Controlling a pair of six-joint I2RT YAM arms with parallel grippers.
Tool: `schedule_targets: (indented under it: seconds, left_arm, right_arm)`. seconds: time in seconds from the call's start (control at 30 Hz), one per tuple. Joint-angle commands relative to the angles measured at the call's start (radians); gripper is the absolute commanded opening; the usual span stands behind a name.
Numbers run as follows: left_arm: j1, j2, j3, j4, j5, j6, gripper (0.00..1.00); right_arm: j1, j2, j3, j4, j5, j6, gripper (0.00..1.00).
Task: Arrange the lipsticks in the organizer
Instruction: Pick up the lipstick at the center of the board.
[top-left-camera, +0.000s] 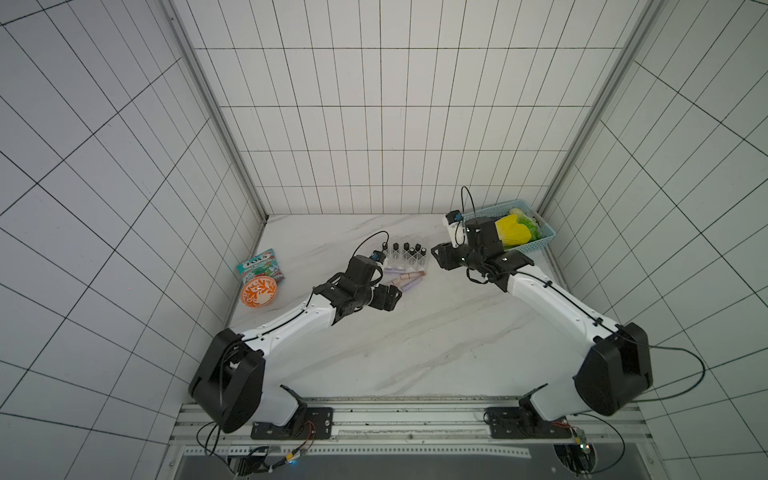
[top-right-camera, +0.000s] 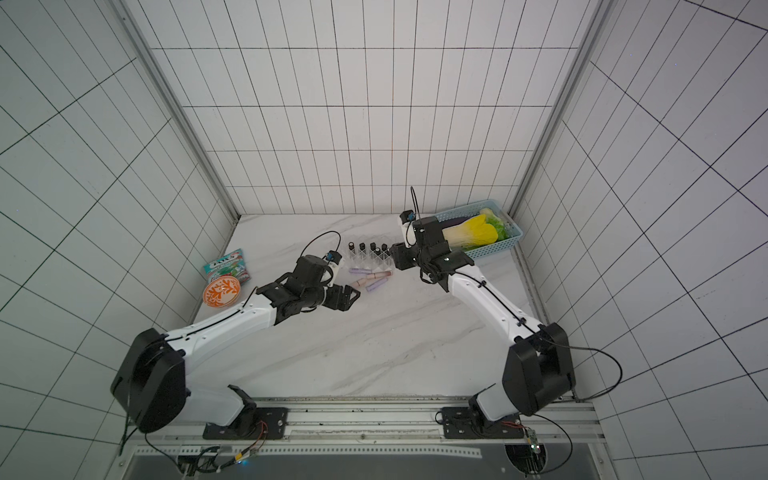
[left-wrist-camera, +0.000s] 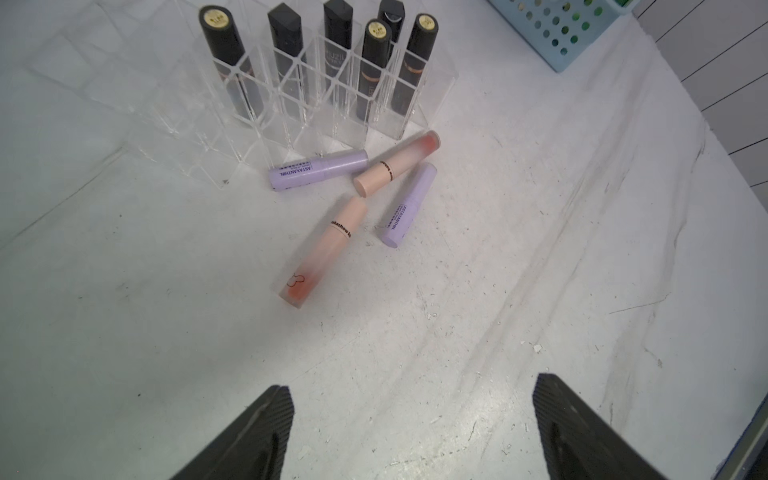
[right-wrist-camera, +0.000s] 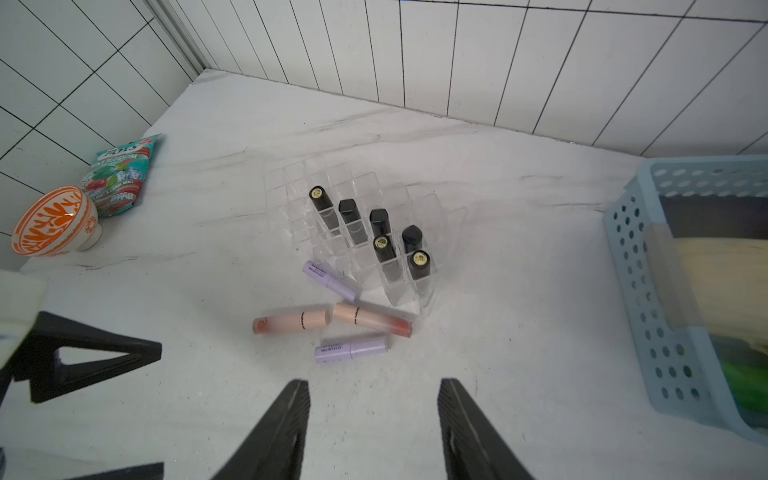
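Lipsticks (right-wrist-camera: 384, 249) sit in two groups. Six black tubes (right-wrist-camera: 349, 212) stand upright in the clear organizer (right-wrist-camera: 365, 183), clustered in the compartments at its end nearer the basket. The organizer stands toward the back of the table (right-wrist-camera: 519, 291), about mid-width, between the two arms. Four more tubes lie flat on the table just in front of it, on the robot's side. Two are lilac tubes (left-wrist-camera: 318, 170) and two are pink tubes (left-wrist-camera: 397, 168). One lilac tube lies just beside the organizer's front edge. The pink ones lie with their capped ends close together; whether they touch cannot be told.

The left hand (left-wrist-camera: 411, 382) has its fingers wide apart with nothing between them, above bare table near the loose tubes. The right hand (right-wrist-camera: 374, 381) also has its fingers apart and empty, raised between organizer and basket.

A light blue perforated basket (right-wrist-camera: 636, 266) in the back right corner holds a yellow-and-green toy cabbage (top-left-camera: 515, 230). An orange-patterned bowl (right-wrist-camera: 54, 224) and a mint candy bag (right-wrist-camera: 120, 174) sit together by the left wall.
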Motion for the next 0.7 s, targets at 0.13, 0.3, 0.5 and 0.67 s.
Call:
schedule_targets:
  seconds: [0.13, 0.3, 0.5, 0.67]
  left_arm:
    - [0.000, 0.220, 0.219, -0.047, 0.130, 0.076, 0.75]
    - [-0.008, 0.360, 0.359, -0.120, 0.154, 0.086, 0.66]
    - [-0.022, 0.494, 0.472, -0.187, 0.153, 0.071, 0.60]
    - [-0.030, 0.575, 0.539, -0.247, 0.102, 0.083, 0.59]
  right_arm:
    - [-0.058, -0.120, -0.155, -0.024, 0.021, 0.033, 0.51]
    - [-0.075, -0.147, -0.165, -0.028, 0.000, 0.034, 0.51]
    - [-0.087, -0.170, -0.175, -0.028, -0.023, 0.038, 0.50]
    - [-0.094, -0.182, -0.179, -0.024, -0.051, 0.044, 0.50]
